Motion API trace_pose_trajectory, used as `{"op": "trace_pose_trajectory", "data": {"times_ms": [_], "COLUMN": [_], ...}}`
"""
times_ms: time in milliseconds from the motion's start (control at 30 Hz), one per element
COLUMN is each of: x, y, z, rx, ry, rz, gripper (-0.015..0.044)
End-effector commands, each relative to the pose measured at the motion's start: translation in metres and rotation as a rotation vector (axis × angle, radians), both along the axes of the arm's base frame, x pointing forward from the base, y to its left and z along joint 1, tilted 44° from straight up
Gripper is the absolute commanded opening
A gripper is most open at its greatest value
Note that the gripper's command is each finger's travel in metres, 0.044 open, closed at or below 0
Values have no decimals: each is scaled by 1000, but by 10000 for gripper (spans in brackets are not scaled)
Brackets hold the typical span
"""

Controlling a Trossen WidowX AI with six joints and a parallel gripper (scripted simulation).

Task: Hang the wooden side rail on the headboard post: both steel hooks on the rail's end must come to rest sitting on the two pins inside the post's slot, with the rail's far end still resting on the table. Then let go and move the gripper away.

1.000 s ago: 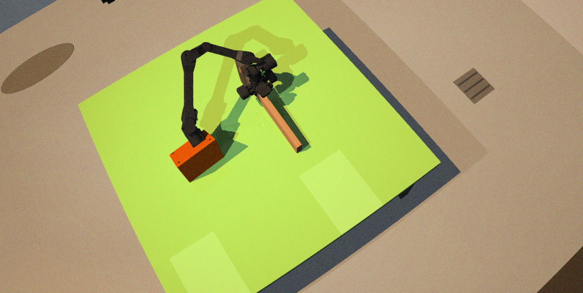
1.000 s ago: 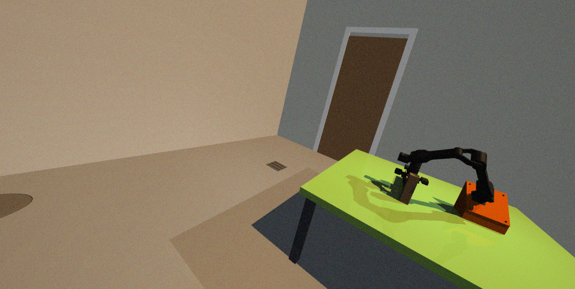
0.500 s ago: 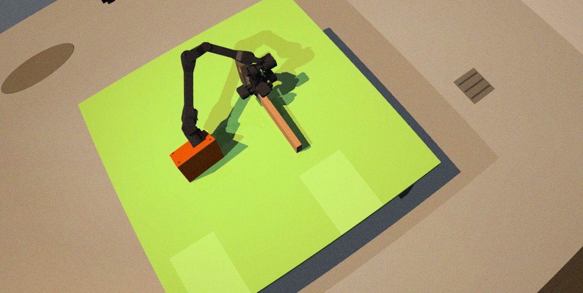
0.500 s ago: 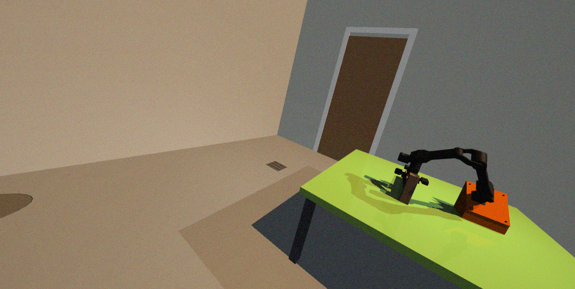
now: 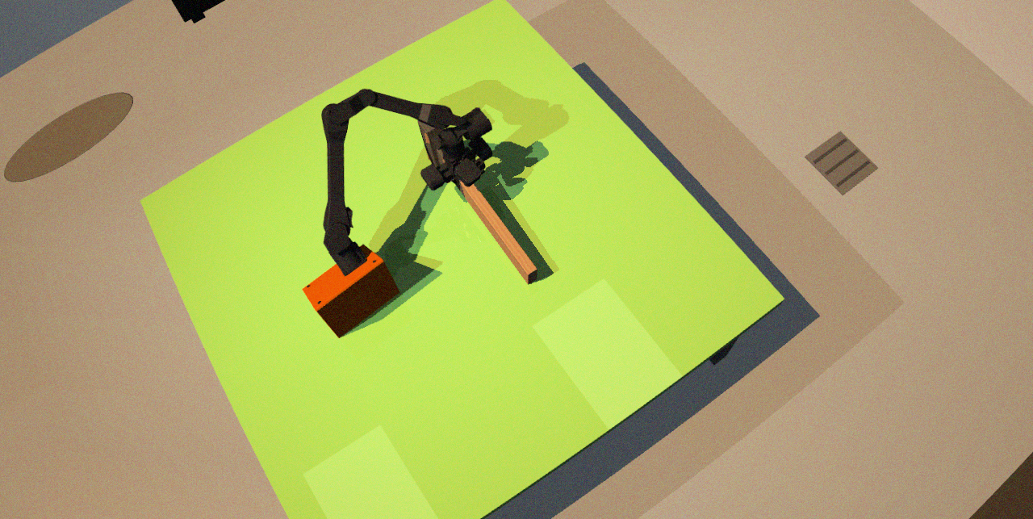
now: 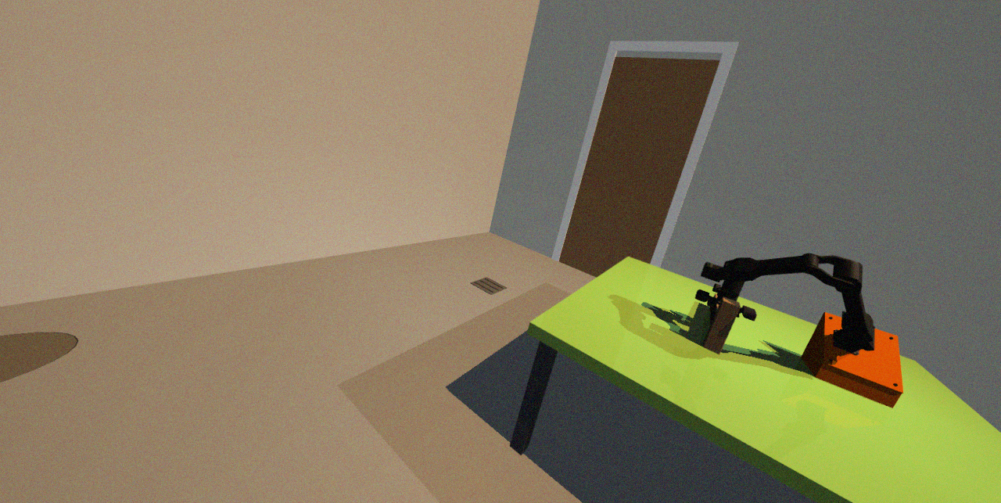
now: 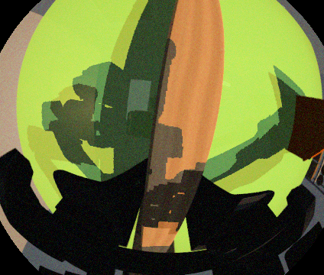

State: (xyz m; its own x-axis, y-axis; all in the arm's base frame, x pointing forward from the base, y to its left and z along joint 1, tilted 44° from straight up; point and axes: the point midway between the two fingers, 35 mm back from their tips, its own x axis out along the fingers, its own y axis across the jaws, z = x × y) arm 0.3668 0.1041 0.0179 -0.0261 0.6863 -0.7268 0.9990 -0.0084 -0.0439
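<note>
Looking down, we see the black two-fingered tool (image 5: 459, 180) (image 6: 715, 305) (image 7: 165, 164) closed around the long, orange-brown wooden rail (image 5: 499, 232) (image 7: 196, 76) on the lime-green tabletop (image 5: 650, 249) (image 6: 629, 353) (image 7: 250, 76). The brown rectangular wooden post (image 5: 432, 148) (image 6: 720, 328) stands close to the tool — we cannot tell whether the hidden hooks sit on the pins. The rail's far end points away from the post.
</note>
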Motion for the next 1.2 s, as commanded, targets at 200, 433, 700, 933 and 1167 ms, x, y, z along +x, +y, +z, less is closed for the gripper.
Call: {"op": "trace_pose_trajectory", "data": {"times_ms": [200, 433, 700, 933, 1167], "x": [1, 1, 1, 1, 1], "y": [0, 1, 2, 3, 4], "z": [0, -1, -2, -3, -4], "rx": [4, 4, 4, 4, 4], "ry": [-4, -4, -4, -4, -4], "rz": [-4, -4, -4, -4, -4], "gripper": [0, 0, 0, 0, 0]}}
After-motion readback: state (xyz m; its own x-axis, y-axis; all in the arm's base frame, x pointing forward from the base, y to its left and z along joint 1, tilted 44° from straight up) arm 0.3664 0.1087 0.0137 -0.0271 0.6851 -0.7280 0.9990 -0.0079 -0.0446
